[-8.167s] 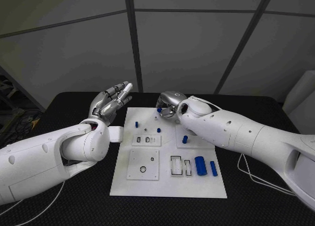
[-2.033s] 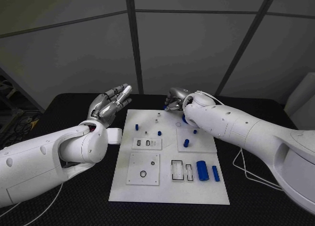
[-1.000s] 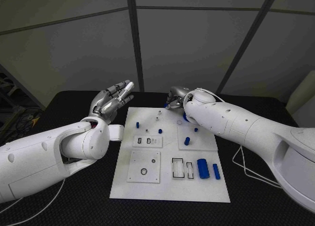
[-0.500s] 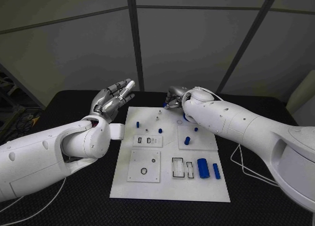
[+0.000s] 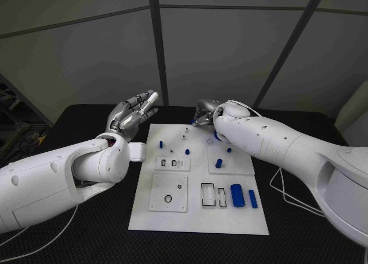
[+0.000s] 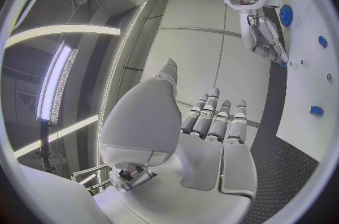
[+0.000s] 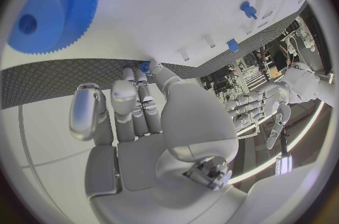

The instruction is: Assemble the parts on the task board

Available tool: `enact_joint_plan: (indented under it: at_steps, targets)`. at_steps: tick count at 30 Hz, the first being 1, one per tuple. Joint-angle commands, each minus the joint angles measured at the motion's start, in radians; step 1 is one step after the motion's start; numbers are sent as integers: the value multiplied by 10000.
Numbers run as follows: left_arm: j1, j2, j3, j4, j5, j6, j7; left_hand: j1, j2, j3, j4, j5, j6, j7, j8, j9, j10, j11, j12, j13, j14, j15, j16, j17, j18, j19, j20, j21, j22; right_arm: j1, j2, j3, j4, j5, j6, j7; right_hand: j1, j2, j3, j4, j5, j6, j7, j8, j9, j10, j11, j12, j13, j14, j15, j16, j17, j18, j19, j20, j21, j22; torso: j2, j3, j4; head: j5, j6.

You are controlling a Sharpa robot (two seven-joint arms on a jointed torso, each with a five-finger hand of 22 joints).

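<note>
Little moved since half-second ago: right hand point(image 5: 203, 114) still at task board point(image 5: 198, 220) far edge, seemingly pinching small blue part point(image 7: 144, 66); light, rigid, slippery, fingertip hold. Left hand point(image 5: 132, 114) spread, raised.

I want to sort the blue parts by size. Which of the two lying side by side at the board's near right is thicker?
The left one of the pair, the thicker blue cylinder; the blue rod beside it is clearly slimmer.

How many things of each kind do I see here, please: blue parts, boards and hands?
blue gear: 1
blue pegs and cylinders on the board: 6
small blue piece, apparently pinched by the right hand: 1
task board: 1
hands, counting the left hand: 2
Total: 11
</note>
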Motion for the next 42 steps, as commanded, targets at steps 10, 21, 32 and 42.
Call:
enact_joint_plan:
  at_steps: [10,21,32,42]
  targets:
    - [34,-11,12,25,-113,120,14,5,146,0,-144,38,31,622,27,12,-41,68,61,11,120,6,54,13,-177,86,-35,88,18,10,-105,-9,131,-139,-1078,495,56,324,226,184,5,728,-303,209,199,728,-238,78,200,70,-279,214,263,-107,359,-196,328,568,-11,3,-15,-21,18]
    - [45,-50,12,30,-113,114,19,9,161,1,-160,39,32,622,27,12,-37,68,65,12,124,7,54,13,-179,90,-36,93,20,17,-332,-9,385,-82,-1634,716,55,301,244,215,-19,851,-361,228,257,900,-295,50,241,78,-337,229,284,-158,499,-262,446,812,-5,1,-6,-28,30]
    - [49,-211,12,109,-113,91,26,14,179,0,-185,41,31,622,26,12,-44,69,66,11,132,7,54,14,-181,92,-38,99,22,106,-1140,-13,1791,-46,-1854,712,54,268,241,223,-29,891,-384,230,280,948,-315,28,253,79,-353,227,281,-169,529,-280,473,864,-33,-8,-66,60,42]
    - [56,-348,11,199,-113,64,32,15,183,-2,-192,41,32,622,26,12,-46,69,67,11,142,8,55,15,-181,100,-38,103,24,122,-1815,-22,3060,-183,-1697,559,88,272,269,221,-15,934,-404,234,304,1013,-336,11,267,81,-371,233,294,-179,556,-299,497,913,-47,1,-107,138,51]
